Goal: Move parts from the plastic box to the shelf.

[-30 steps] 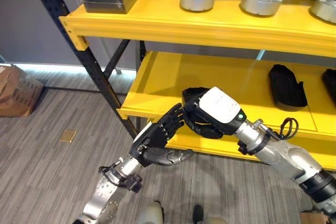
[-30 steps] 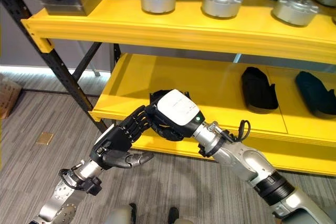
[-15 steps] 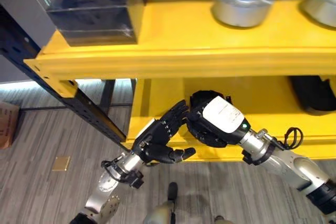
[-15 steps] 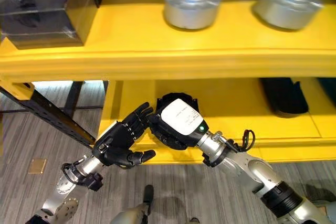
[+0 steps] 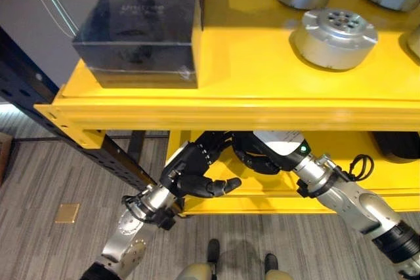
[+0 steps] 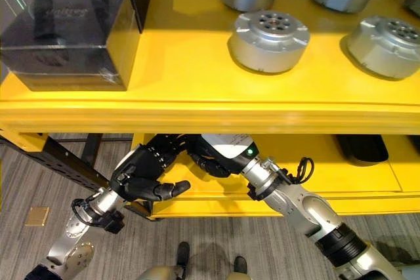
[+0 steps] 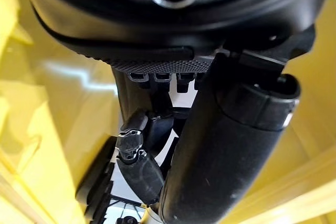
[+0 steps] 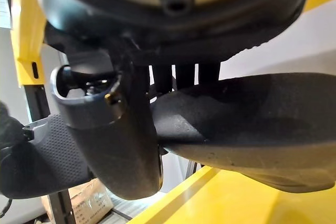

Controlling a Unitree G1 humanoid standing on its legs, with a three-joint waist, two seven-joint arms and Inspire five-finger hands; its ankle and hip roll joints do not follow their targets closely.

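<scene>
- The robot's right hand, at the centre of the head-camera frame, sat tucked under the front lip of the bright yellow metal shelf, fingers wrapped round a black, rough-surfaced moulded part; its wrist camera showed the thumb pressed against that part.
- The left hand hovered just beside it, lower left of centre, with nothing in it, its thumb jutting out; the curl of its fingers could not be read under the lip.
- The part therefore hung between the two tiers, not yet set down.
- A dark translucent plastic box stood on the upper tier at upper left, with round silver machined metal discs to its right.
- Another black part lay on the lower tier at far right.
- Judged from this, a clean placement called for sliding the part in low beneath the lip, onto bare yellow surface, before letting go.
</scene>
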